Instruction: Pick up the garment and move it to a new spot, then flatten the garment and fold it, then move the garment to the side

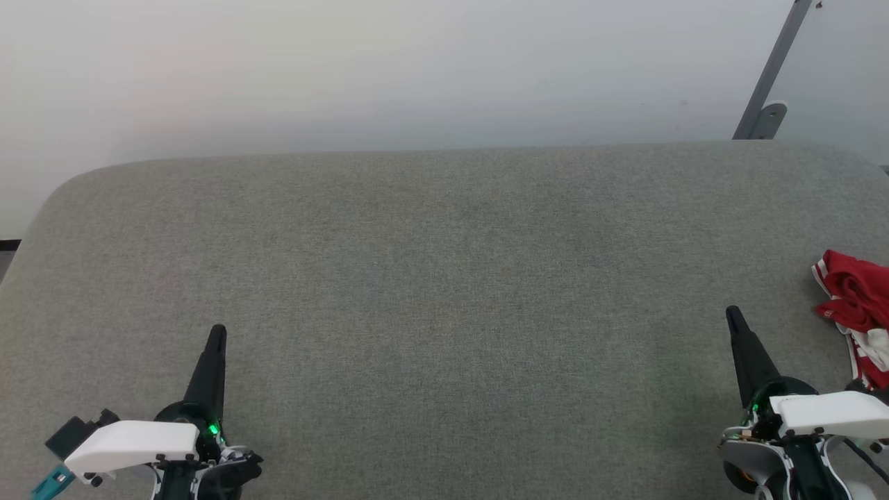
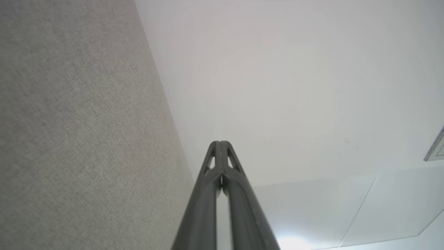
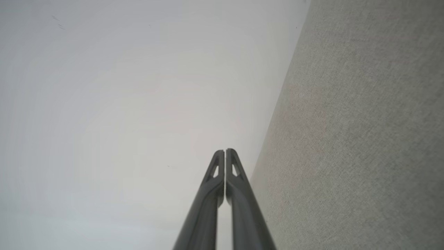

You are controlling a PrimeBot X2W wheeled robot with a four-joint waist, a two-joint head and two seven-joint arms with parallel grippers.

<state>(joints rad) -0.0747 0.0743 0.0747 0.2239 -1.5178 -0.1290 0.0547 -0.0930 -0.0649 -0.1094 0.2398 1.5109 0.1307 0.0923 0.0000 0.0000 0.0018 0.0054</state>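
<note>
Garment (image 1: 858,305) bunched up, red-white heap at 3 o'clock edge of grey table (image 1: 444,278). Empty left gripper (image 1: 217,333) at 7 o'clock, fingers pressed together. Same deal for right gripper (image 1: 733,312) at 4 o'clock, near heap, not touching.

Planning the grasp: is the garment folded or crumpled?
Crumpled: the garment lies in a rumpled red-and-white heap on the table, partly out of frame.
</note>
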